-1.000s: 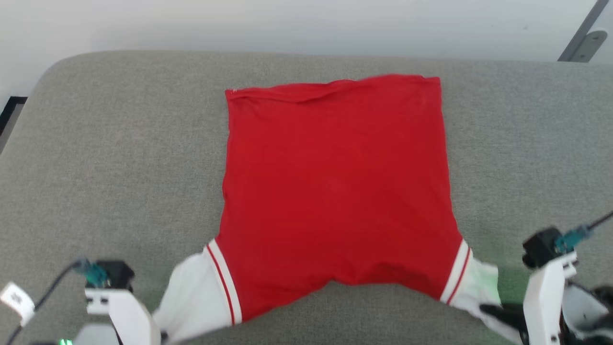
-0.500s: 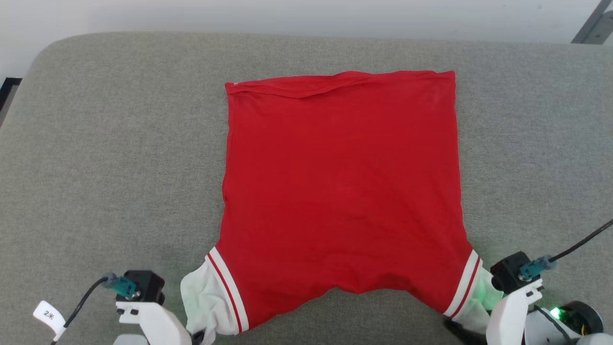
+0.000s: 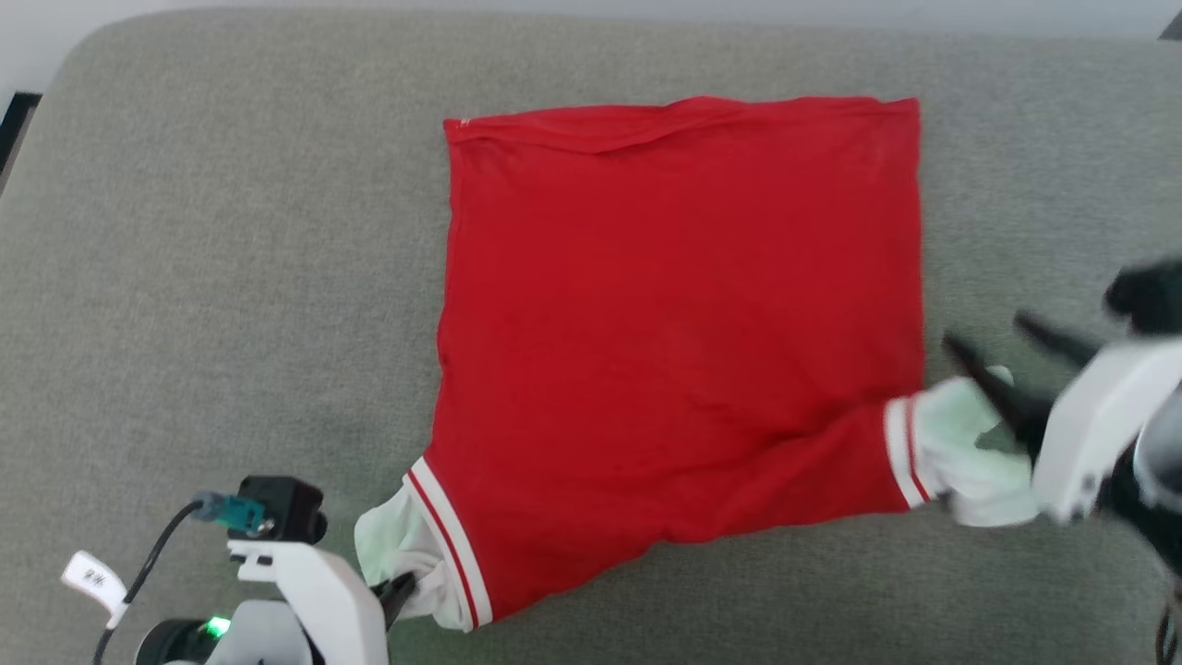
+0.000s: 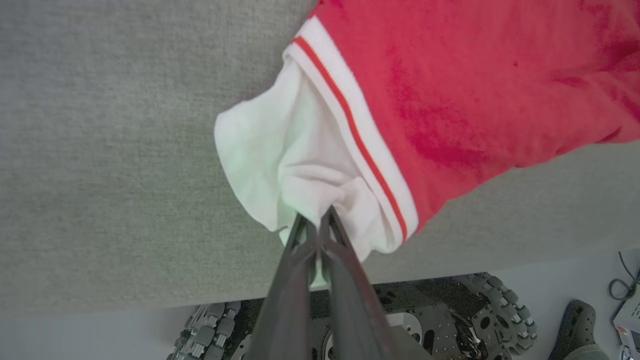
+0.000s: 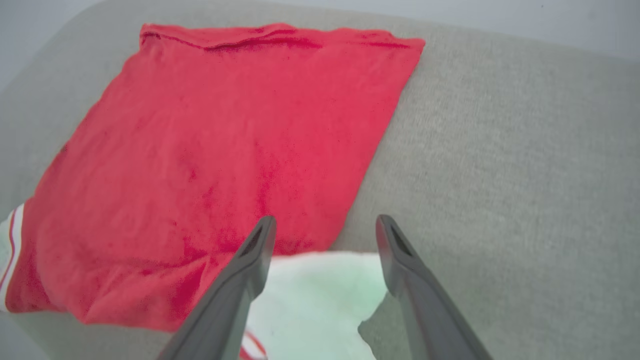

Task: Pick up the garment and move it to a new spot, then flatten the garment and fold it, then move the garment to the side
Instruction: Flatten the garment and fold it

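Note:
The garment [image 3: 674, 323], a bright red shirt with white sleeve ends and striped trim, lies spread flat on the grey surface. My left gripper [image 3: 397, 586] is at the lower left, shut on the white left sleeve end [image 4: 280, 165]; in the left wrist view the fingertips [image 4: 317, 220] pinch bunched white cloth. My right gripper [image 3: 993, 342] hovers at the right, blurred, jaws wide apart and holding nothing. In the right wrist view this gripper [image 5: 325, 222] stands over the white right sleeve end [image 5: 315, 295], beside the red body [image 5: 240, 135].
The grey padded surface [image 3: 231, 277] spreads wide on both sides of the shirt, with rounded far corners. Its near edge runs just below the left sleeve, and my wheeled base [image 4: 450, 320] shows beneath it. A cable with a tag [image 3: 92, 582] hangs off my left wrist.
My right gripper opened, released the right sleeve and rose up the view; that sleeve now lies out to the right. The left grip is unchanged. The head camera shifted.

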You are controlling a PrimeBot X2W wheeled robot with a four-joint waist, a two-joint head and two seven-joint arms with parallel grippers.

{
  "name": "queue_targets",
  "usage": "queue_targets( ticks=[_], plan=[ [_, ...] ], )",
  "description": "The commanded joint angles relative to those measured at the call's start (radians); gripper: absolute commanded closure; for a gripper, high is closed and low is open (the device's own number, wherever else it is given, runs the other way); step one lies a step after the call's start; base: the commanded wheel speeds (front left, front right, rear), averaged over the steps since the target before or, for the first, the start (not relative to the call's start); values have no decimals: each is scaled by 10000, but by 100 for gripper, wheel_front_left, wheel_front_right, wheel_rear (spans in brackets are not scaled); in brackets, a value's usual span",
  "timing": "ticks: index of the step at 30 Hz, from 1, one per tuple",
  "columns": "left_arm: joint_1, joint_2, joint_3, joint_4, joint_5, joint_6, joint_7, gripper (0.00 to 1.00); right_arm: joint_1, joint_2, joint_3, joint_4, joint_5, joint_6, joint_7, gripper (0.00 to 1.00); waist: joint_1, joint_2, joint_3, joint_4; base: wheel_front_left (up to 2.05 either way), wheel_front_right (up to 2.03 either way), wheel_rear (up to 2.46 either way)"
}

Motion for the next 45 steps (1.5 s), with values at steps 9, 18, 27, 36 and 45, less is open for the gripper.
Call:
queue_targets(
  ticks=[9,18,27,36,45],
  plan=[
    [-1205,-701,-419,201,427,-538,-248,100,-4375,89,-267,4024,-1013,-6,-856,0,0,0,917,881,0,0,0],
    [-1951,-1356,-850,576,575,-1016,-403,100,-6855,-179,-548,7692,-1921,-6,-855,0,0,0,1555,1769,0,0,0],
    [-2490,-1856,-1075,1099,584,-1482,-599,100,-8420,-160,-828,10745,-2332,-6,309,0,0,0,2122,2572,0,0,0],
    [-2493,-1886,-948,1561,388,-1653,-783,100,-8266,-207,116,11823,-2749,-7,1511,100,0,0,1944,2397,0,0,0],
    [-1900,-1009,-236,1733,180,-1342,-952,100,-6226,-1284,2991,7089,510,-6,948,100,0,0,611,503,0,0,0]
  ],
)
